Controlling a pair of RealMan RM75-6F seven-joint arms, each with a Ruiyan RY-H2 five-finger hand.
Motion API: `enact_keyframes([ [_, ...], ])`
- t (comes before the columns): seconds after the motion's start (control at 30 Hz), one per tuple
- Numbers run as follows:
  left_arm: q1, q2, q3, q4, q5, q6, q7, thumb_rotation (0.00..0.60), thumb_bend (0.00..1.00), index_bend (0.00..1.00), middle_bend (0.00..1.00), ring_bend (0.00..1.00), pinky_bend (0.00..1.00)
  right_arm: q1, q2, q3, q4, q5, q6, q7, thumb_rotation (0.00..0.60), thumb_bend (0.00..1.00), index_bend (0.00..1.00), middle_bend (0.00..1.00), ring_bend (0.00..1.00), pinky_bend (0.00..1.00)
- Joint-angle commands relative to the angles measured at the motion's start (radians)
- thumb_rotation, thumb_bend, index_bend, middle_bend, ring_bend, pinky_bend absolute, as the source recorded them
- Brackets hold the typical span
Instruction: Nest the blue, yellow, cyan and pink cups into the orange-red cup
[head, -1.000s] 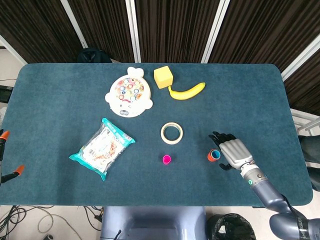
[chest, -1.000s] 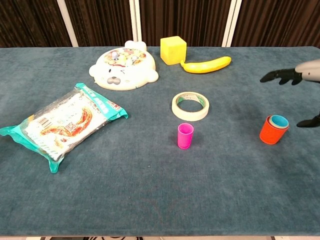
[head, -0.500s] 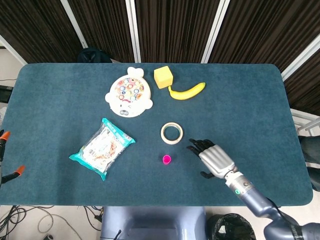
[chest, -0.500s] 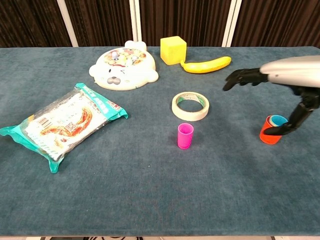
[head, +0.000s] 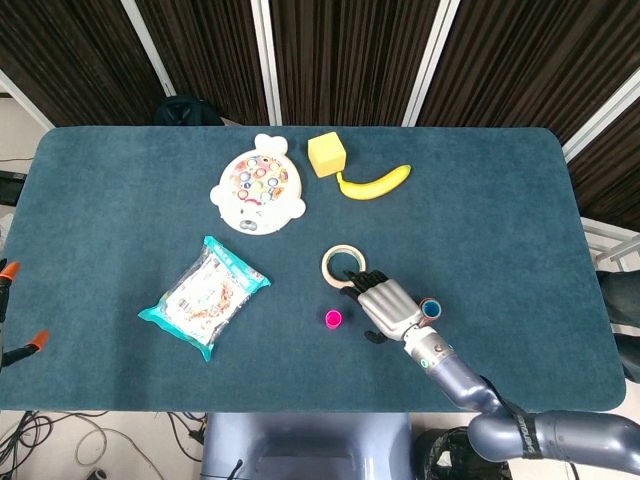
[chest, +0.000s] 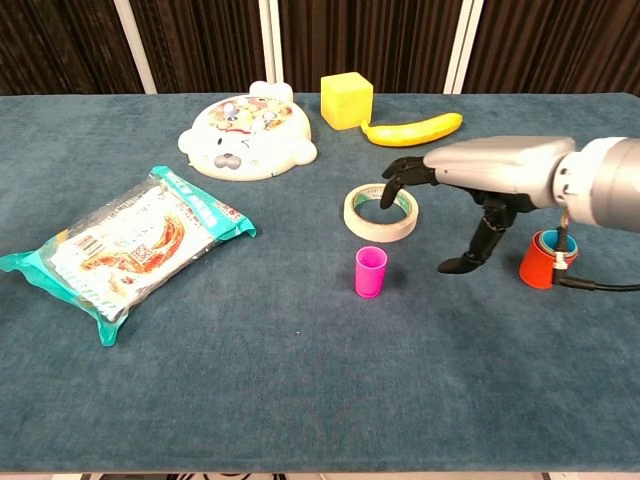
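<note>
Near the front middle of the table (head: 120, 200), the pink cup (chest: 370, 272) is seen standing upright, its long axis vertical and its open mouth facing up; nothing can be made out inside it. To its right, the orange-red cup (chest: 537, 266) is also set upright, with a cyan cup (head: 431, 308) nested in it, rim showing; whether further cups lie beneath cannot be told. Between the two cups, the right hand (chest: 470, 190) is held above the cloth, holding nothing, its fingers (chest: 395, 178) spread and curved downward over the near edge of the tape roll (chest: 380, 212), thumb pointing down toward the table. Contact with the roll cannot be confirmed. The left hand is shown only at the left edge of the head view. A banana (head: 376, 184) and a yellow cube (head: 327, 154) are placed farther back.
</note>
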Motion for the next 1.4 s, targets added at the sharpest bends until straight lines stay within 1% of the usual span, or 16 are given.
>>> enact_keyframes([
  [0.03,-0.001,0.000,0.000,0.001,0.000,0.000,0.000,0.600,0.13,0.06,0.02,0.00,0.00,0.025,-0.034,0.007,0.029,0.044,-0.007,-0.026,0.600,0.32,0.25,0.03,0.11,0.14],
  [0.27,-0.001,-0.002,-0.003,0.004,-0.004,-0.001,0.001,0.600,0.13,0.06,0.02,0.00,0.00,0.052,-0.079,0.004,0.056,0.095,0.004,-0.059,0.600,0.33,0.31,0.03,0.11,0.14],
  [0.63,-0.001,-0.004,-0.003,0.006,-0.003,0.000,0.001,0.600,0.13,0.06,0.02,0.00,0.00,0.076,-0.119,0.005,0.074,0.119,0.027,-0.067,0.600,0.39,0.38,0.03,0.11,0.14],
  [0.93,-0.002,-0.005,-0.003,0.007,-0.004,-0.002,0.000,0.600,0.13,0.06,0.02,0.00,0.00,0.085,-0.137,-0.008,0.072,0.123,0.048,-0.081,0.600,0.39,0.39,0.03,0.11,0.14],
  [1.13,-0.002,-0.004,-0.003,0.007,-0.003,0.000,0.000,0.600,0.13,0.06,0.02,0.00,0.00,0.092,-0.149,-0.010,0.078,0.137,0.055,-0.087,0.600,0.39,0.39,0.03,0.11,0.14],
  [1.4,-0.003,-0.005,-0.002,0.008,-0.003,-0.003,0.001,0.600,0.13,0.06,0.02,0.00,0.00,0.098,-0.162,-0.012,0.081,0.137,0.068,-0.092,0.600,0.39,0.41,0.03,0.12,0.14],
])
